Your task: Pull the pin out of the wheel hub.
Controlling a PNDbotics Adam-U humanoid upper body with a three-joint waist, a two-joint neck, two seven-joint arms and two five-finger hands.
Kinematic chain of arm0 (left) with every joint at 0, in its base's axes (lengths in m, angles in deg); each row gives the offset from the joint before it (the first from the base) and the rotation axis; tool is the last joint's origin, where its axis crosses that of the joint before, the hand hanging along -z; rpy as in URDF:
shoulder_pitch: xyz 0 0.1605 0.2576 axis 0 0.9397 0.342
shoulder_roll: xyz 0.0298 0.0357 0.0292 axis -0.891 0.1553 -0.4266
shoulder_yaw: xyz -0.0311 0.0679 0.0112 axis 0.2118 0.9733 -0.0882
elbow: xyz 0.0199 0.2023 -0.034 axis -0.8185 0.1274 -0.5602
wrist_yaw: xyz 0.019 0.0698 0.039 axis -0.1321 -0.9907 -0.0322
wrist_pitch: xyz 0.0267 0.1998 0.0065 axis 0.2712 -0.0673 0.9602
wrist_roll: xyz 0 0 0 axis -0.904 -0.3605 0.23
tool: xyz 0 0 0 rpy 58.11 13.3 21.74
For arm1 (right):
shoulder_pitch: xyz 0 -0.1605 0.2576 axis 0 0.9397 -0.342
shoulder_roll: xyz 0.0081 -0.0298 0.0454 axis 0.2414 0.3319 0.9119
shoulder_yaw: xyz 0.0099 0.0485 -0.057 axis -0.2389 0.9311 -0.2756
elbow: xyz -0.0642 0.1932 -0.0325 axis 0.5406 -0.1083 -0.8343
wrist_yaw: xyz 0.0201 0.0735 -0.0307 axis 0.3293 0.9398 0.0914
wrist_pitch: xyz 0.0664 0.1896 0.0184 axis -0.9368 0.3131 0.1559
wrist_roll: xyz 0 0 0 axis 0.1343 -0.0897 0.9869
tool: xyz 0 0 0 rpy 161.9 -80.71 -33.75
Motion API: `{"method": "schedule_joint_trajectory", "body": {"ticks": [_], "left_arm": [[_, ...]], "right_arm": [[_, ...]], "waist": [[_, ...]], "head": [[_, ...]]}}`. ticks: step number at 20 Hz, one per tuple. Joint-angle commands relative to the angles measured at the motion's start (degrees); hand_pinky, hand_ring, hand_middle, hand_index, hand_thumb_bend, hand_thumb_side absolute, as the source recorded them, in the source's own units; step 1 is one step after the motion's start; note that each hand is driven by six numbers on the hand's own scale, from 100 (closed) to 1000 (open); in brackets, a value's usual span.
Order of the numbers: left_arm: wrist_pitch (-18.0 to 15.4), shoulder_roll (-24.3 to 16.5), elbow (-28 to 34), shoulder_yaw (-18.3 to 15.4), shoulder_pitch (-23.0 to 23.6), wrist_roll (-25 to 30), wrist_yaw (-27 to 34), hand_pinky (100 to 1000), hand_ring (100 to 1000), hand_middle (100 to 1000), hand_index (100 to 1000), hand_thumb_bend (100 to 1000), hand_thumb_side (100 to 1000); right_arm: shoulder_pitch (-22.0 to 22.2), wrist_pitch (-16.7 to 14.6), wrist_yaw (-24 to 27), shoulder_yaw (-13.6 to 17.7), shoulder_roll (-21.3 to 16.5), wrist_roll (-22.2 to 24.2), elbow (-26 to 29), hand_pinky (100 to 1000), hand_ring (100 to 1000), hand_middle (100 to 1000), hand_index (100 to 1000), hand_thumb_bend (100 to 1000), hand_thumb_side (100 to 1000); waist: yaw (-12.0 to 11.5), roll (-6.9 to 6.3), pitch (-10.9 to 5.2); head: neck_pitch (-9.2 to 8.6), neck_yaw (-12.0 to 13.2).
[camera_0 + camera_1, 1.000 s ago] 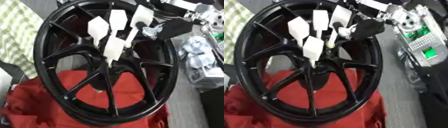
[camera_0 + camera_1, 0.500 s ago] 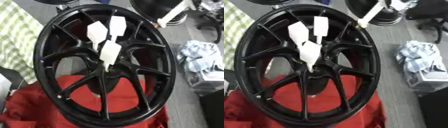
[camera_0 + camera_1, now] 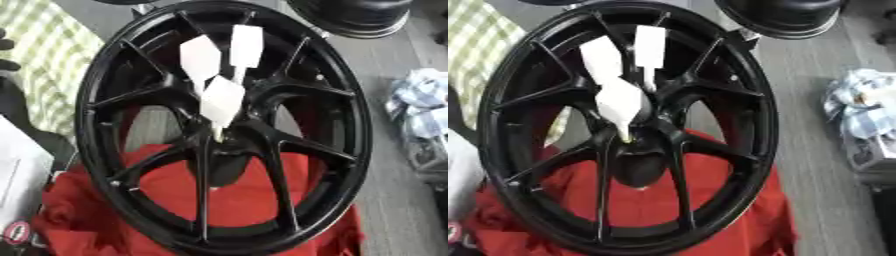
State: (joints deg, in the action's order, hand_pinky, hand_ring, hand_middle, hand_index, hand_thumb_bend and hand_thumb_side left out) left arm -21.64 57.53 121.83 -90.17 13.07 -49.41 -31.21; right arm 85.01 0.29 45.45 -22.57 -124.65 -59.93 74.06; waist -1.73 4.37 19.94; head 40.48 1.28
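Observation:
A black spoked wheel hub lies tilted across the middle of both views. Three white pins with flat, wide heads stand in its centre. One pin is at the upper left, one at the upper right, and the largest-looking one is nearest, its thin stem going down into the hub's middle. The black fingers of my left hand show at the left edge of the left eye view.
A red cloth lies under the hub's near half. A green checked cloth is on the left, and a crumpled white and blue bundle on the right. Another black round thing sits at the top right. Grey floor runs along the right.
My right hand, at the upper right, carried a fourth white pin away from the hub and left the views. Three pins stay. The camera has shifted.

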Motion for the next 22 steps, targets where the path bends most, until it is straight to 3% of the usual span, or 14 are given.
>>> {"method": "schedule_joint_trajectory", "body": {"ticks": [1,3,6,10,15,16,17,18,20,21,22], "left_arm": [[-0.6,-0.7,1.1,-0.5,-0.6,-0.1,-0.1,585,696,630,759,100,721],[-0.6,-0.5,1.1,-0.6,-0.7,-0.1,0.0,585,696,629,758,100,723],[-0.3,-0.4,1.1,-0.6,-0.8,-0.5,0.2,585,696,629,758,100,723],[-0.2,-0.3,1.1,-0.5,-0.9,-0.4,0.3,585,696,630,759,100,724],[-0.4,-0.5,1.1,-0.3,-1.2,0.0,0.3,586,697,630,758,100,725],[-0.4,-0.6,1.1,-0.3,-1.2,0.1,0.3,586,697,630,758,100,726],[-0.3,-0.6,1.1,-0.3,-1.2,0.1,0.3,586,697,630,758,100,725],[-0.3,-0.6,1.1,-0.3,-1.2,0.2,0.2,586,697,630,758,100,727],[-0.3,-0.6,1.1,-0.3,-1.2,0.2,0.2,586,697,629,758,100,728],[-0.2,-0.6,1.1,-0.3,-1.2,0.2,0.2,585,697,629,757,100,729],[-0.1,-0.6,1.1,-0.4,-1.1,0.2,0.2,585,696,629,757,100,729]], "right_arm": [[2.1,-2.1,-7.4,1.9,5.9,1.1,1.0,955,913,816,877,100,202],[3.3,-1.2,-10.8,1.9,9.6,3.5,1.0,990,976,899,916,100,199],[4.0,1.9,-12.2,2.6,13.3,5.1,1.0,1000,997,928,917,100,210],[4.1,4.0,-12.4,3.1,15.1,4.3,1.0,1000,993,918,913,100,210],[3.6,3.4,-10.4,3.4,15.7,4.3,1.0,1000,998,922,953,100,214],[3.6,3.2,-10.2,3.5,15.8,4.6,1.0,1000,999,921,958,100,306],[3.5,2.9,-10.1,3.6,15.8,4.9,1.0,1000,1000,926,973,100,617],[3.6,3.1,-10.3,3.7,15.9,5.3,1.0,1000,1000,925,974,100,682],[3.8,5.1,-11.5,4.2,16.1,5.7,1.0,1000,1000,936,987,100,721],[3.9,6.7,-12.3,4.4,16.3,5.2,1.0,1000,1000,938,990,100,648],[3.8,8.2,-12.9,4.7,16.5,4.1,1.0,1000,1000,932,988,100,504]], "waist": [[-0.1,-0.60,-0.54],[-0.1,-1.04,-0.37],[0.0,-1.54,-0.27],[0.1,-1.66,-0.32],[0.1,-1.34,-0.37],[0.1,-1.24,-0.34],[0.1,-1.15,-0.29],[0.2,-1.05,-0.25],[0.2,-0.87,-0.17],[0.3,-0.81,-0.15],[0.3,-0.79,-0.13]], "head": [[-0.75,0.5],[-0.72,0.8],[-0.66,1.1],[-0.47,1.2],[-0.47,1.2],[-0.49,1.2],[-0.50,1.2],[-0.49,1.3],[-0.45,1.3],[-0.44,1.4],[-0.38,1.4]]}}
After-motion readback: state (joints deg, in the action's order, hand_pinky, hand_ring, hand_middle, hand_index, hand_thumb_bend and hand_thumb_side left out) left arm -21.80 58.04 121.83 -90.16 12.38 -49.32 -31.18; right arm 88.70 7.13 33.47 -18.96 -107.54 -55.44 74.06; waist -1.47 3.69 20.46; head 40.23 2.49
